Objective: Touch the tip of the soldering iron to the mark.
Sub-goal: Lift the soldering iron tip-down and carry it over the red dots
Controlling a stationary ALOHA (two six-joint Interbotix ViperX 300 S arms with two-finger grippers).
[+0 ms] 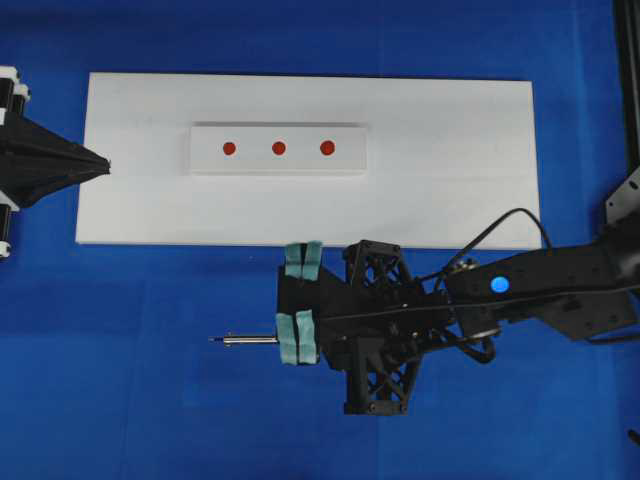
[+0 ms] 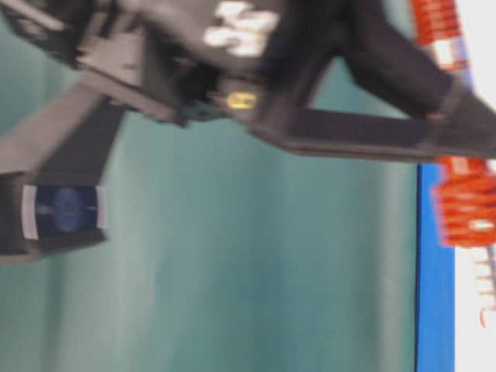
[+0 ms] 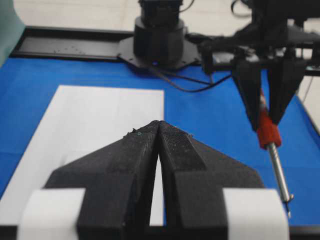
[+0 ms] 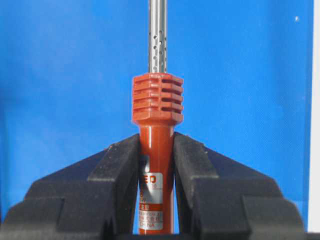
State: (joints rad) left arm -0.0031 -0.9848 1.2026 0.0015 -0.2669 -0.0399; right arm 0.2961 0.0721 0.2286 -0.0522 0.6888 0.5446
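Observation:
The soldering iron (image 4: 156, 145), with a red-orange handle, is gripped between the black fingers of my right gripper (image 4: 156, 150), which is shut on it. From above, its silver shaft (image 1: 250, 340) points left. Its dark tip (image 1: 213, 340) hangs over the blue cloth, in front of the white board and well short of it. The mark (image 1: 278, 148) is the middle red dot of three on a white block (image 1: 205, 160); nothing touches it. My left gripper (image 1: 105, 165) is shut and empty at the board's left edge, pointing right. The left wrist view shows the iron (image 3: 269, 135) tilted down.
The block sits on a large white board (image 1: 450, 180) laid on blue cloth (image 1: 120, 350). The iron's black cord (image 1: 510, 215) loops over the right arm. A black rail (image 1: 628, 90) runs along the right edge. The table-level view is a blur of arm parts.

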